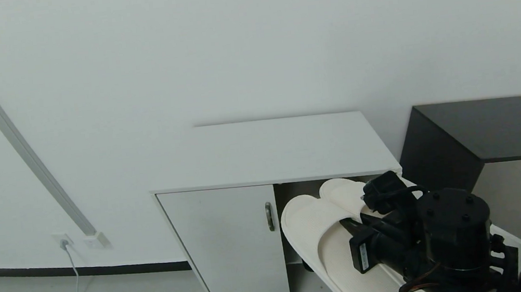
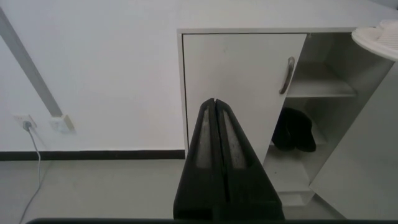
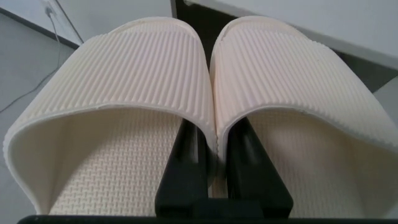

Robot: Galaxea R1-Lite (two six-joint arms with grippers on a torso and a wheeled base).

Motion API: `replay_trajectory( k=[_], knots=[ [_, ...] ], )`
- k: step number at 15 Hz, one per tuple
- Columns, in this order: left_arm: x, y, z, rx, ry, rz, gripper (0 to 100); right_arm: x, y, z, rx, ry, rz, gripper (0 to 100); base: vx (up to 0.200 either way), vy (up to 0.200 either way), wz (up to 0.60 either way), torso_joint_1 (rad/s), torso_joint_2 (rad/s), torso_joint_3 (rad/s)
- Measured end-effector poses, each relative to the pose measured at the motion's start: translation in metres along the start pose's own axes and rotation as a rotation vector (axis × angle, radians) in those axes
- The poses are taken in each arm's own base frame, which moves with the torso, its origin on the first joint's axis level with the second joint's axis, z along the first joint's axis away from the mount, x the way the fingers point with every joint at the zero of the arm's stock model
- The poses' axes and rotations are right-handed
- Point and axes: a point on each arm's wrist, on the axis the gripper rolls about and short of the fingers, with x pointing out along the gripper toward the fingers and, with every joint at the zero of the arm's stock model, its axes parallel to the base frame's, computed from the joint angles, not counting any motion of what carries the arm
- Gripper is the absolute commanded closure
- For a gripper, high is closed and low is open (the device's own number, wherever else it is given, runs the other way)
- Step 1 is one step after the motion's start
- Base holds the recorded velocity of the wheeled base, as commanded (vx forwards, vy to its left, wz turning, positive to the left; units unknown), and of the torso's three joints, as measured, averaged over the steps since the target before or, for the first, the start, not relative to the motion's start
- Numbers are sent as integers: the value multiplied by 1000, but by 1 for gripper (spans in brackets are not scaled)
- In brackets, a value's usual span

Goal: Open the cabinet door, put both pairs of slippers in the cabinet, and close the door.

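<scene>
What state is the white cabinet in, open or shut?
Open: beside its shut handled door, the white cabinet's shelves and a dark item inside are exposed.

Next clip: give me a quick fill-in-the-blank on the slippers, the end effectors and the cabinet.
1. The cream slippers are pinched by the end effector of the robot's ____ arm.
2. The left end effector is ____ and holds nothing.
3. The white cabinet has its left door ____, while its other side stands open.
Missing words: right; shut; closed.
</scene>
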Motion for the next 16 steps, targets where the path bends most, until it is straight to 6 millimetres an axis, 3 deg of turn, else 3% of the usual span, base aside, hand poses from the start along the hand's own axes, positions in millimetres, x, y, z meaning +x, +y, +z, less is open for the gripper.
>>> replay_trajectory(
  k=[16],
  knots=[
    [0,0,0,-3,0,2,100,-3,-2,-6,0,6,2,100,0,0,0,-202,521,319]
  ],
)
